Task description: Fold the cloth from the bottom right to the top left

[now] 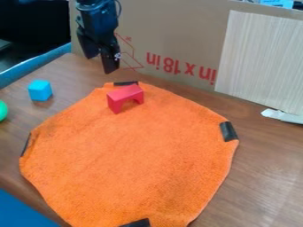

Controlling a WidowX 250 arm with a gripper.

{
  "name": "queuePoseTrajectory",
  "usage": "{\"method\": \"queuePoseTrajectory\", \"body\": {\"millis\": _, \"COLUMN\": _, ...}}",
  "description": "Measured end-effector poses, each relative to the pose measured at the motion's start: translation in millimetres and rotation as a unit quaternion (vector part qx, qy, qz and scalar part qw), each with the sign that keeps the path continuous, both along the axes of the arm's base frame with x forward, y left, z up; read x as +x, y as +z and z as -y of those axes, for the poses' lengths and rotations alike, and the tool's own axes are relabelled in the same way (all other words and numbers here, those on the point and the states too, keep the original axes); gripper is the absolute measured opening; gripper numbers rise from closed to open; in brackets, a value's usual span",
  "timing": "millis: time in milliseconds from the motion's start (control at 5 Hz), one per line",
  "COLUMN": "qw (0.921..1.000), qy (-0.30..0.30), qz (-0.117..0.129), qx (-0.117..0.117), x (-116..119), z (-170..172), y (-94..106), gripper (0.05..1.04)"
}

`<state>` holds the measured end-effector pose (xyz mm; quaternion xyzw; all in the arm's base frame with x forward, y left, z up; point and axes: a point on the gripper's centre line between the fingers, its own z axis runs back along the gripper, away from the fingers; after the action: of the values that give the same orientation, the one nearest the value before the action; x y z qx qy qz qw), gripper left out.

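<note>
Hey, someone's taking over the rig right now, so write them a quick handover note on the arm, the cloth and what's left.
Hand: open, holding nothing, up above the table beyond the cloth's far edge.
Orange cloth: spread out on the table, dark patches at its edges. The red arch block sits on it, near the far edge.
Nearby: blue cube and green object, both off the cloth to the left.
Done: no fold made.
Left: grasp the bottom right, fold toward the top left, release. The red block may get in the way.

arm [96, 20] black | thin dark cable [120, 8] | jaws black, small white marking [118, 56]
</note>
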<state>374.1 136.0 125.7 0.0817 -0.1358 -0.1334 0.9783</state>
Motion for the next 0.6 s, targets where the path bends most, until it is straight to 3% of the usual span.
{"method": "queuePoseTrajectory", "body": {"millis": 200, "qw": 0.9997, "qy": 0.001, "qz": -0.020, "qx": -0.010, "x": -3, "z": 2, "y": -16.7, "gripper": 1.000}}
{"method": "queuePoseTrajectory", "body": {"millis": 400, "qw": 0.9990, "qy": -0.021, "qz": -0.035, "qx": -0.020, "x": -26, "z": 22, "y": -26.2, "gripper": 1.000}}
{"method": "queuePoseTrajectory", "body": {"millis": 600, "qw": 0.9983, "qy": -0.047, "qz": -0.029, "qx": -0.019, "x": -42, "z": 42, "y": -17.8, "gripper": 0.999}}
